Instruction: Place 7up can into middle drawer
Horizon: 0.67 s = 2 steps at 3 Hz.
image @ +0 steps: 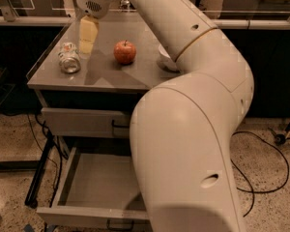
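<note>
The 7up can (69, 58), silvery-white and dented, lies on its side at the left of the grey cabinet top (106, 76). My gripper (87, 36) hangs just right of the can and slightly behind it, well above the top and apart from the can. The middle drawer (99, 182) is pulled out below, its flat grey tray empty. My arm hides the drawer's right part.
A red apple (124, 51) stands right of the gripper. A white bowl (163, 62) is mostly hidden behind my arm. A shut drawer front (77, 122) with a black handle sits above the open drawer. Cables lie on the speckled floor (261, 173).
</note>
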{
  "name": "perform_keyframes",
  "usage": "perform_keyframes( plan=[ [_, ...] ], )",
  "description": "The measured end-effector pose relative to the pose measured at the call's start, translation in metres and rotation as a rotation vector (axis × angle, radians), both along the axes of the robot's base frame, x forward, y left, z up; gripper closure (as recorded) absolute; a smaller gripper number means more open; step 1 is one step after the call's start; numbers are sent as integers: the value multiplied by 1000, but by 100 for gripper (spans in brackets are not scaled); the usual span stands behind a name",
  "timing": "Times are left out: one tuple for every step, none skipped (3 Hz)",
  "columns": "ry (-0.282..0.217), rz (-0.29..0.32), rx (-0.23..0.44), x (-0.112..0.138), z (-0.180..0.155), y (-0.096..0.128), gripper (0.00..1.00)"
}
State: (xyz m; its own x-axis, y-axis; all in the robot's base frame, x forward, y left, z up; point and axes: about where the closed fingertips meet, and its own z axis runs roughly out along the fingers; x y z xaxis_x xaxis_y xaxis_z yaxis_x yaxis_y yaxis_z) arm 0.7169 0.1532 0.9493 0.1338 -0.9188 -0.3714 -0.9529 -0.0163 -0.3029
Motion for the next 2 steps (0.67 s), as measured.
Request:
perform_keyframes(
  plan=[
    [-4, 23, 7, 8, -11, 30, 0],
    [-3, 65, 4, 19, -26, 60, 0]
  ],
)
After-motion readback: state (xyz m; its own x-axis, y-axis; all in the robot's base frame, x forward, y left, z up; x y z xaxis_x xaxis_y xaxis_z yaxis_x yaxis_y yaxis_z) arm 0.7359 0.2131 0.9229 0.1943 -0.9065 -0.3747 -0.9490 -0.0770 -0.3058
